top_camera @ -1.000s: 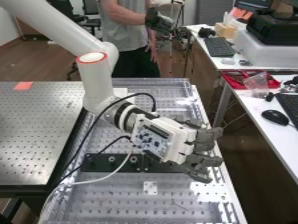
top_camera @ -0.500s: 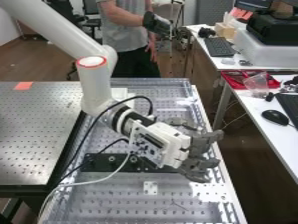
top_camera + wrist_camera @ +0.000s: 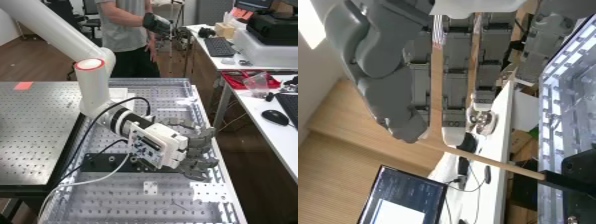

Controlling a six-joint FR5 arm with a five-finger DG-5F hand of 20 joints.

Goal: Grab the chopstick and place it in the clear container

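The robot hand (image 3: 194,150) points to the high view's four o'clock, fingers straight and apart. Its thumb (image 3: 391,97) is near the chopstick (image 3: 491,161).

The bench (image 3: 120,206) lies between a table (image 3: 40,135), left, and a desk (image 3: 254,105), right, bearing a mouse (image 3: 275,117).
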